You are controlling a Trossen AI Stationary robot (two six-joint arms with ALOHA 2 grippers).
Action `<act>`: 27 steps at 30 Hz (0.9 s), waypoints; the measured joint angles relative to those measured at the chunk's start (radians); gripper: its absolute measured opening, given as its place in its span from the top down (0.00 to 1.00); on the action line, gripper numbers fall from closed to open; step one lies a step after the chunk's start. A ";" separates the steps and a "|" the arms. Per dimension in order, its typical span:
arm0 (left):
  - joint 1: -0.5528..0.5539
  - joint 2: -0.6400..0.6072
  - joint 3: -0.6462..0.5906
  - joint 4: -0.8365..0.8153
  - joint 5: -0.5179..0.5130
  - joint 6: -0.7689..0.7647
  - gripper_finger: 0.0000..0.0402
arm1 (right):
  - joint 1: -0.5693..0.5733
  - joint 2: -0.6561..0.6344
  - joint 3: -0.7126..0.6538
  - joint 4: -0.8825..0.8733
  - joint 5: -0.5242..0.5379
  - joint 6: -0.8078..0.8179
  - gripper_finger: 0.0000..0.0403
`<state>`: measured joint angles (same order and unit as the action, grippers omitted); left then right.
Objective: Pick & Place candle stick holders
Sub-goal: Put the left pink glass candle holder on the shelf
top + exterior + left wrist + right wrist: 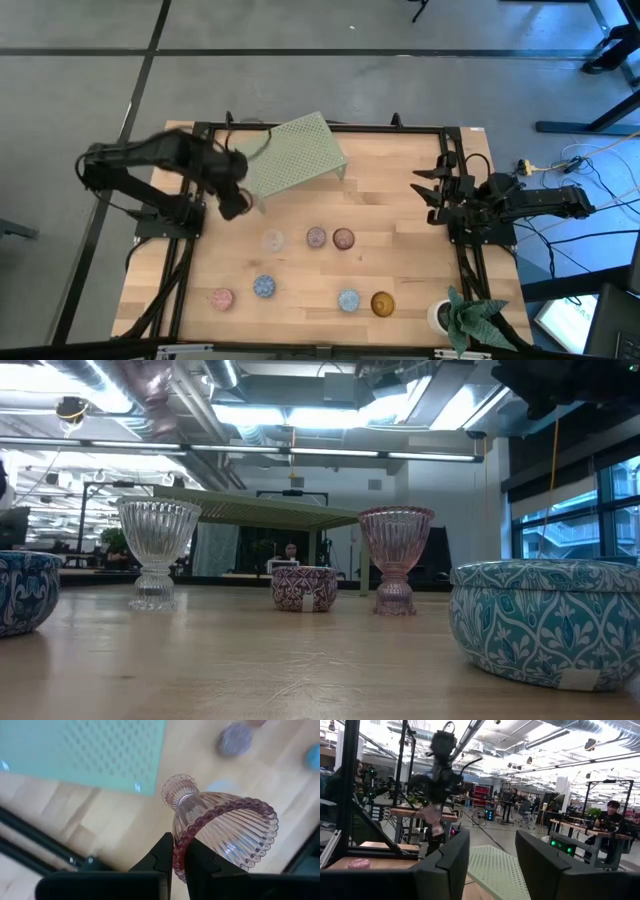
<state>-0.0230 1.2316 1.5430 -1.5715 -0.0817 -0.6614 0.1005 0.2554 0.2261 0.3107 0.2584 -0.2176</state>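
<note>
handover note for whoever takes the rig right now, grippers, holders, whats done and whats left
Left gripper: jaws shut on the beaded rim of a pink stemmed holder, lifted beside the green rack.
Right gripper: jaws open, empty, waiting at the table's right edge.
Three holders on the table, including the clear one and the amber one.
Done: none on the rack.
Left: place the held one, then the rest.

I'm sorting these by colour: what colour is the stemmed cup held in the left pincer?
Pink ribbed glass, its beaded rim pinched by the left pincer; clearest in the left wrist view.

Robotics lab: open ceiling ducts point(415, 727), rows of framed workbenches point(580, 827), ppl at desks point(610, 820)
</note>
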 joint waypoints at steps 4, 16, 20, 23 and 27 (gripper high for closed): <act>0.147 0.008 0.056 0.000 0.072 0.148 0.95 | 0.000 0.000 0.000 0.007 0.000 0.000 0.59; 0.598 0.124 0.058 0.000 0.236 0.540 0.95 | 0.000 0.000 0.000 0.015 -0.022 -0.002 0.59; 0.733 0.175 0.058 0.001 0.290 0.633 0.95 | 0.000 0.000 0.000 0.015 -0.027 -0.002 0.59; 0.818 0.198 0.058 0.001 0.291 0.672 0.95 | 0.000 0.000 0.000 0.015 -0.027 -0.002 0.59; 0.905 0.214 0.058 0.001 0.293 0.697 0.95 | 0.000 0.000 0.000 0.015 -0.027 -0.003 0.59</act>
<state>0.8816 1.4452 1.6012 -1.5701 0.2114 0.0359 0.1002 0.2554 0.2264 0.3256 0.2317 -0.2203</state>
